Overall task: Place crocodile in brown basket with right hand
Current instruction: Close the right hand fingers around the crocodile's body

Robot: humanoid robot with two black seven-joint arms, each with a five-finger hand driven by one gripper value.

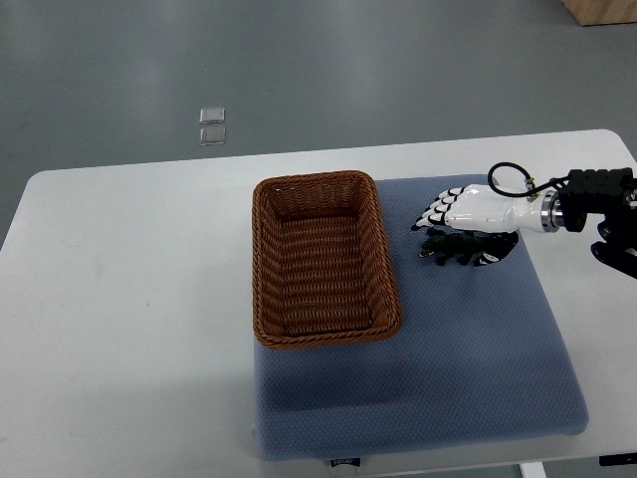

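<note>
Beside the one brown basket (261, 269), one right robot hand (468, 211) hangs over one blue mat (448, 378), fingers (435, 212) apart.

A white, round-cornered table (119, 299) carrying a blue-grey mat (448, 378) beneath the fingers (438, 211) stood on a grey floor (398, 70), two small clear squares (212, 125) lying well beyond those fingers under even light.

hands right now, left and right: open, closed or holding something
Left hand: not in view.
Right hand: over the blue mat beside the brown basket; open, holding nothing.
</note>
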